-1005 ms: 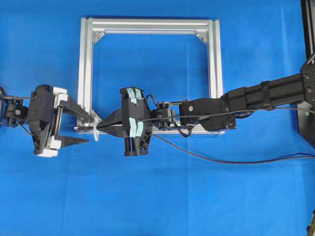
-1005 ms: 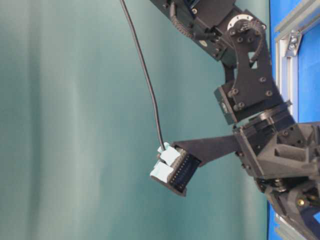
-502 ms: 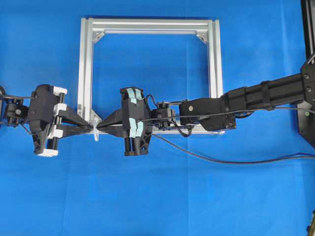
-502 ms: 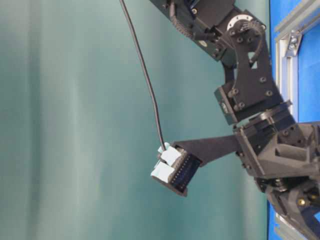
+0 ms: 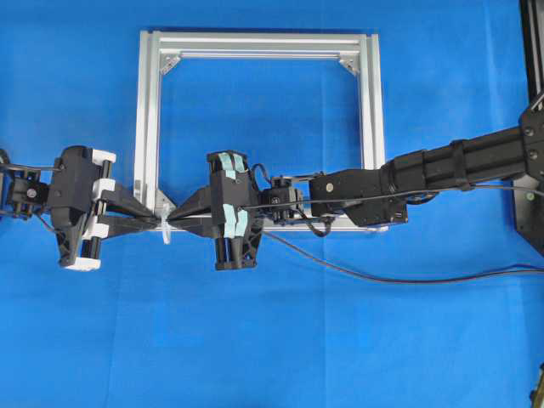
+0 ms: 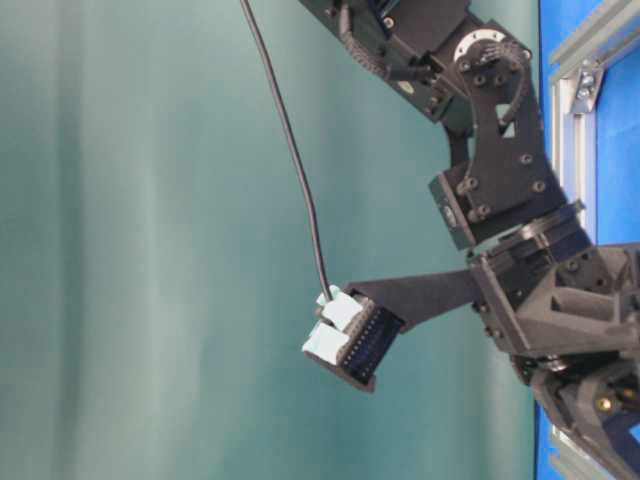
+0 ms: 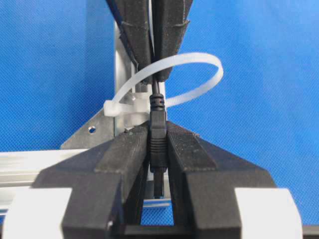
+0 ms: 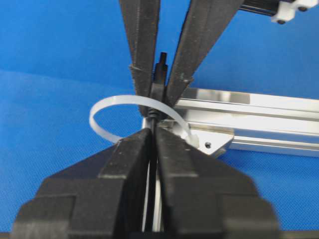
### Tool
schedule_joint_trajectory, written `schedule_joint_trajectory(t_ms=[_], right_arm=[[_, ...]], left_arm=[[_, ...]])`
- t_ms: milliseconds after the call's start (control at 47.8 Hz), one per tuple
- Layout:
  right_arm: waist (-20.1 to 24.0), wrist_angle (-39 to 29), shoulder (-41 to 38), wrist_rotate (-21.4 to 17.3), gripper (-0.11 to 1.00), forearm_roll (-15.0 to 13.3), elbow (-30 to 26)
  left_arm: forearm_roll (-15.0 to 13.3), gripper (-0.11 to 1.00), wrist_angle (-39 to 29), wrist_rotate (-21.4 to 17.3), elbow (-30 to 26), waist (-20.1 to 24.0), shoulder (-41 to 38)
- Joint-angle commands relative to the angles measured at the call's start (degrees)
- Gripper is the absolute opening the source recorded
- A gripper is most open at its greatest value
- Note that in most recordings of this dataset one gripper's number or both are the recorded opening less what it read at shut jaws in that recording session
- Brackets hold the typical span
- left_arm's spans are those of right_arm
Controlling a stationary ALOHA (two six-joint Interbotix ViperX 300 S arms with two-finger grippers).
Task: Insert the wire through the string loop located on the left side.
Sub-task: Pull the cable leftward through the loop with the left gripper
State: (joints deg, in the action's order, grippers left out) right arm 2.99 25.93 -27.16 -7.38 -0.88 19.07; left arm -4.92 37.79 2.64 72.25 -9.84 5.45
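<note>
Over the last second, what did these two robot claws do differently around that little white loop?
The left gripper, wide open a second ago, has closed on the wire plug poking through the string loop. The right gripper on the other side looks about to release; whether it has parted yet is unclear. Arms, aluminium frame and loop stayed put.

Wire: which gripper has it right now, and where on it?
The left gripper is shut on the wire at its plug, just past the string loop. Whether the right gripper grips it is unclear.
</note>
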Motion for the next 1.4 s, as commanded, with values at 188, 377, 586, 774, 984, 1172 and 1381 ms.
schedule_joint_trajectory(t_ms=[188, 377, 586, 774, 984, 1172, 1381], right_arm=[[0.35, -0.09, 1.32, -0.26, 0.7, 0.18, -0.62], [0.44, -0.18, 1.49, -0.35, 0.93, 0.35, -0.26], [0.7, -0.18, 1.58, -0.35, 0.95, 0.44, -0.18], [0.79, -0.09, 1.58, -0.35, 0.95, 0.44, -0.18], [0.88, 0.09, 1.58, -0.18, 0.95, 0.35, -0.09], [0.88, -0.09, 1.58, -0.18, 0.95, 0.18, -0.09], [0.88, -0.18, 1.58, -0.09, 0.95, 0.18, -0.09]], left_arm=[[0.09, 0.07, 0.26, -0.18, -0.26, 0.18, 1.85], [0.09, 0.07, -1.32, -0.09, -0.18, 0.18, 2.99], [0.09, 0.07, -5.8, 0.35, 1.32, 0.18, 7.56], [0.09, 0.07, -14.33, 2.02, 2.9, 0.18, 14.68], [0.09, 0.07, -28.56, 4.31, 3.16, -0.44, 24.79], [0.09, 0.07, -37.44, 5.01, 5.45, -1.41, 35.86], [0.18, 0.07, -39.29, 5.54, 6.68, -2.11, 44.12]])
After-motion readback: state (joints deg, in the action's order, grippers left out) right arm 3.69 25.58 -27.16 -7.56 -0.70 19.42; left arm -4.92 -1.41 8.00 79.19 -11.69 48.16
